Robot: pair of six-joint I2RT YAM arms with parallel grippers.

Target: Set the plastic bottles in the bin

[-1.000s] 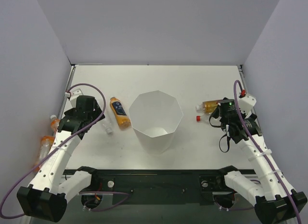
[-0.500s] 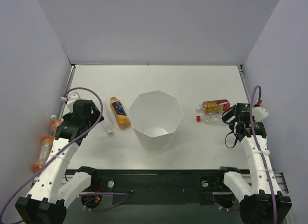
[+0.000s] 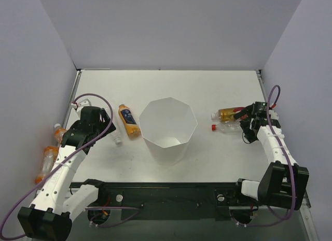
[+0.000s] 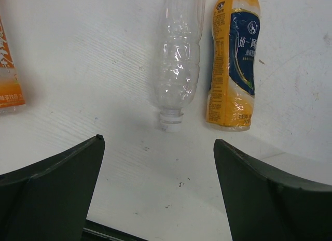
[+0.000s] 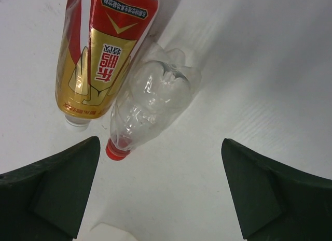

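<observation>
White-walled booth (image 3: 166, 28) shows six plastic bottles (image 3: 128, 122), one bin (image 3: 166, 150).

Left of the bin (image 3: 168, 150), a blue-labelled bottle (image 4: 233, 65) carries white Chinese characters, 统一 among them. Right of the bin, a red-and-gold-labelled bottle (image 5: 101, 54) shows large red characters resembling 东鹏. Its fine print is illegible.
</observation>
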